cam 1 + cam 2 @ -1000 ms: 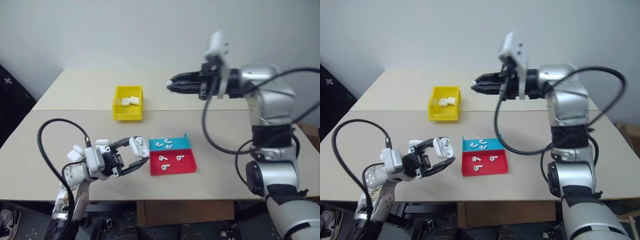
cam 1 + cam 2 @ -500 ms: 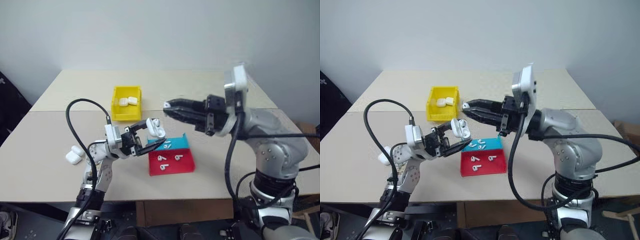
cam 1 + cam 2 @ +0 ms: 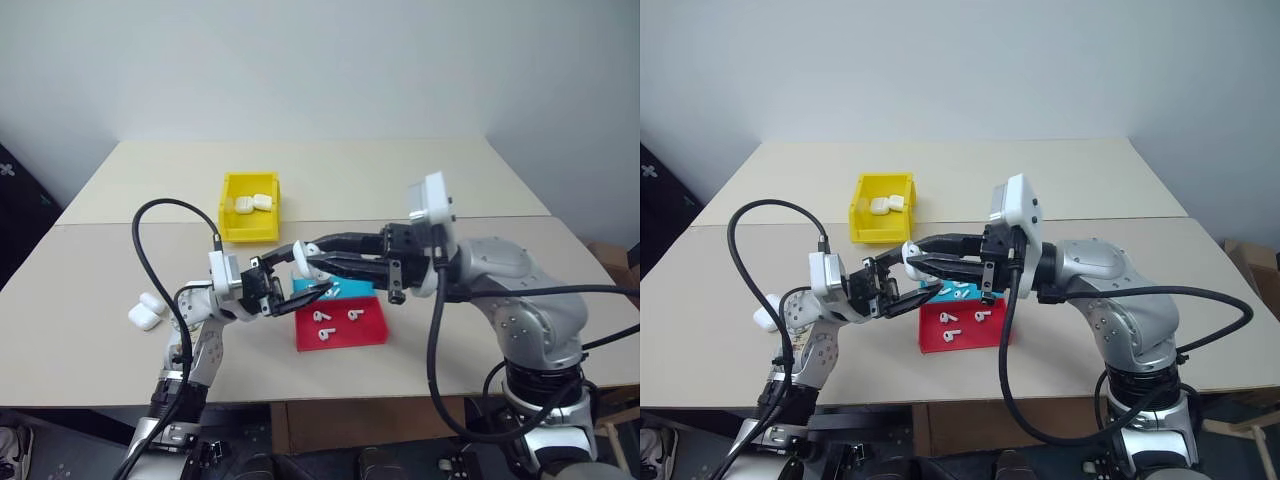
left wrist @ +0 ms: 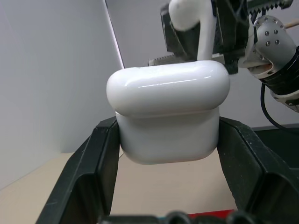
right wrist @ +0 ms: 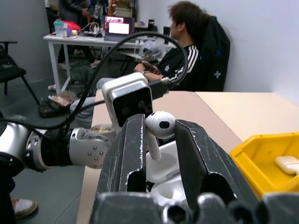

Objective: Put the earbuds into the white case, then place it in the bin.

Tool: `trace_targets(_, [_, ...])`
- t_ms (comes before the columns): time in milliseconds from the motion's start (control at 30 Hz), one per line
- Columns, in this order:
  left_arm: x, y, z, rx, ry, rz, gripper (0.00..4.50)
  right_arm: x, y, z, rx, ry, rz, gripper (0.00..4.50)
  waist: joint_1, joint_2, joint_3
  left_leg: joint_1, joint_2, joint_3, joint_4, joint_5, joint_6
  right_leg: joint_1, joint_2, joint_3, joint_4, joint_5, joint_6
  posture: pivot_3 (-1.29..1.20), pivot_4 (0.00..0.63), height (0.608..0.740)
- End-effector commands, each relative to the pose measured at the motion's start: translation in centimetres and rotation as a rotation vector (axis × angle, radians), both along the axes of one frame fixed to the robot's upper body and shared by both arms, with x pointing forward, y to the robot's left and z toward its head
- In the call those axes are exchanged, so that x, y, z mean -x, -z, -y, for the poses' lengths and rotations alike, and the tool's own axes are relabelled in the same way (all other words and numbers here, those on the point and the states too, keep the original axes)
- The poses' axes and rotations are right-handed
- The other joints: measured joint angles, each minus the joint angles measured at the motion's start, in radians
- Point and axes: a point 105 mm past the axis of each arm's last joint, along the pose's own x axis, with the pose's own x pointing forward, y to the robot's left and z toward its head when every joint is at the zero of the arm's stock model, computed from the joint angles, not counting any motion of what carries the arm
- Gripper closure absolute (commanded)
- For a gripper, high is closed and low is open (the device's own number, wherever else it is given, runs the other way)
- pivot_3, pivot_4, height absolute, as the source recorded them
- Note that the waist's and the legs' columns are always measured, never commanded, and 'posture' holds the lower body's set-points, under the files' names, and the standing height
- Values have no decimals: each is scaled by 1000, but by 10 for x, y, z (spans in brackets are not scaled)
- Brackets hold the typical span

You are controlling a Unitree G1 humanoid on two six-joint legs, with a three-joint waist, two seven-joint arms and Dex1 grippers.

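Note:
My left gripper is shut on the white case, held in the air above the red-and-blue tray with its lid hinged open. My right gripper reaches in from the right, shut on one earbud, which is held stem down right over the open case. Its black fingertips meet the case from the other side. Several more earbuds lie loose in the tray. The yellow bin stands behind on the table with two white cases in it.
The red-and-blue tray lies just below both grippers. Two more white cases rest on the table at the left, near a looping black cable. A person sits at a desk in the background.
My right gripper has come down and toward me from high over the table to the case, earbud in its fingers. My left gripper has lifted the case up and rightward over the tray.

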Motion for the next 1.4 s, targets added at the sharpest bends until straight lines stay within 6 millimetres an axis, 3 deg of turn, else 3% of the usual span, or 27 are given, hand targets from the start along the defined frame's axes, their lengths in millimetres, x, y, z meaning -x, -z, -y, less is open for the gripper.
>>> trace_targets(33, [5,-8,-1,12,5,39,1675,-1,-2,1,1,7,36,3389,0,0,0,0,0,0,0,0,0,0,0,0,0,0,0,0,150,740])
trace_targets(500, [3,-8,-1,6,-9,44,1675,-3,14,0,53,13,31,3389,1,0,0,0,0,0,0,0,0,0,0,0,0,0,0,0,150,740])
trace_targets(1400, [2,-5,-1,-1,-20,52,1675,-2,24,2,87,18,61,3389,0,0,0,0,0,0,0,0,0,0,0,0,0,0,0,0,150,740])
